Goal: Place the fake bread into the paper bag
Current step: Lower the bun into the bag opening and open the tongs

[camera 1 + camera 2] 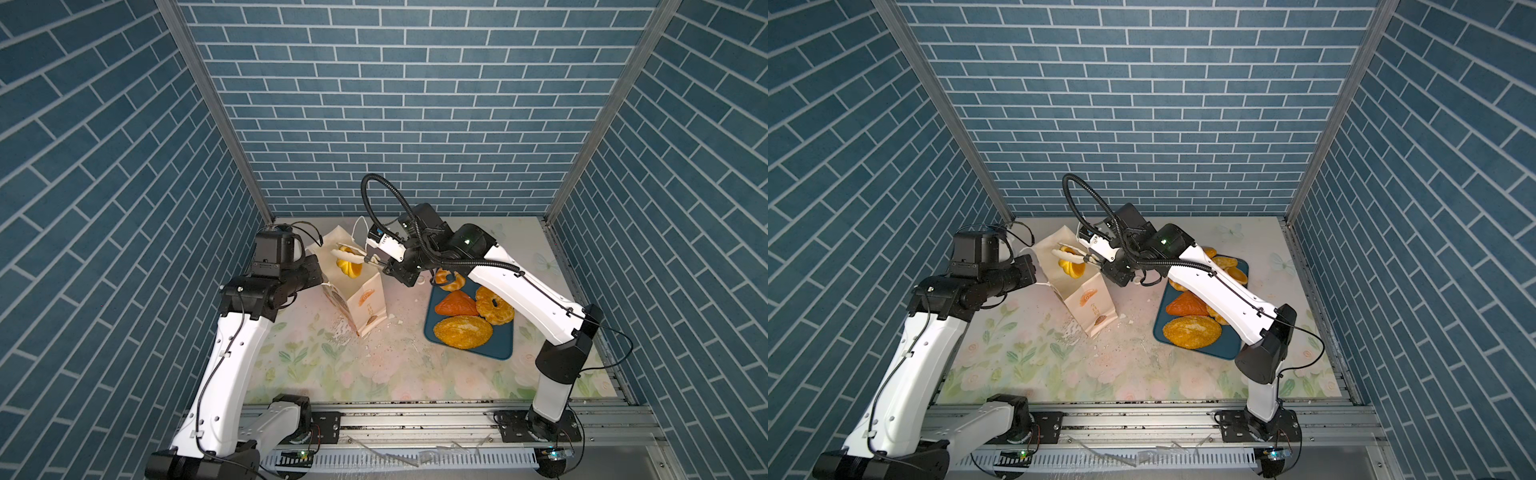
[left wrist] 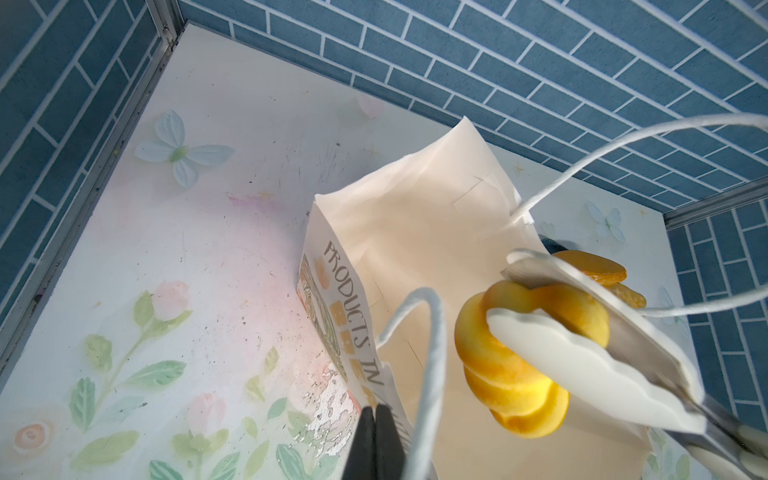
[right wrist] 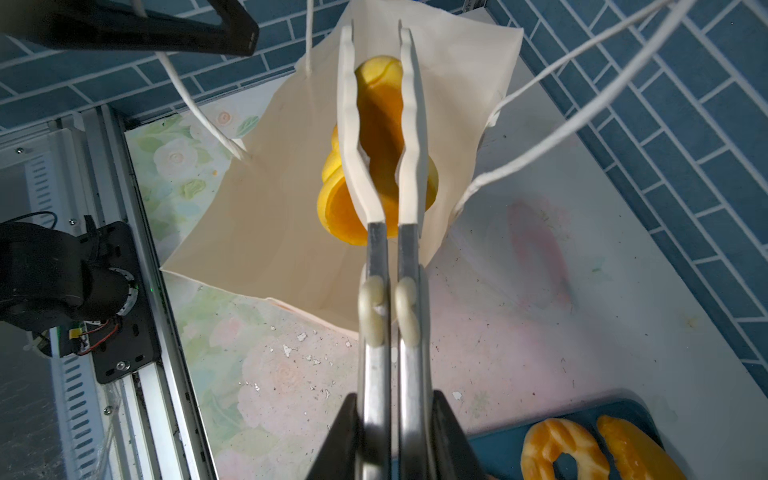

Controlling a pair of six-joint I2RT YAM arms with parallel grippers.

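The cream paper bag [image 1: 368, 301] [image 1: 1090, 305] stands left of centre with its mouth open. My left gripper [image 2: 375, 409] [image 1: 319, 271] is shut on the bag's rim beside a cord handle [image 2: 430, 353]. My right gripper [image 3: 390, 399] [image 1: 390, 266] is shut on metal tongs [image 3: 376, 291] with white tips. The tongs hold a twisted yellow-orange bun of fake bread [image 1: 348, 266] [image 2: 511, 361] [image 3: 380, 124] over the bag's open mouth [image 3: 257, 232]. More fake bread lies on the tray: a seeded oval loaf [image 1: 462, 331], a reddish triangle [image 1: 456, 304] and two rings [image 1: 493, 305] [image 3: 559, 451].
The dark blue tray [image 1: 505, 345] [image 1: 1219, 353] sits right of the bag, partly under my right arm. White crumbs [image 1: 399, 322] lie scattered on the floral table between bag and tray. Blue brick walls enclose three sides; an aluminium rail [image 1: 415, 415] runs along the front.
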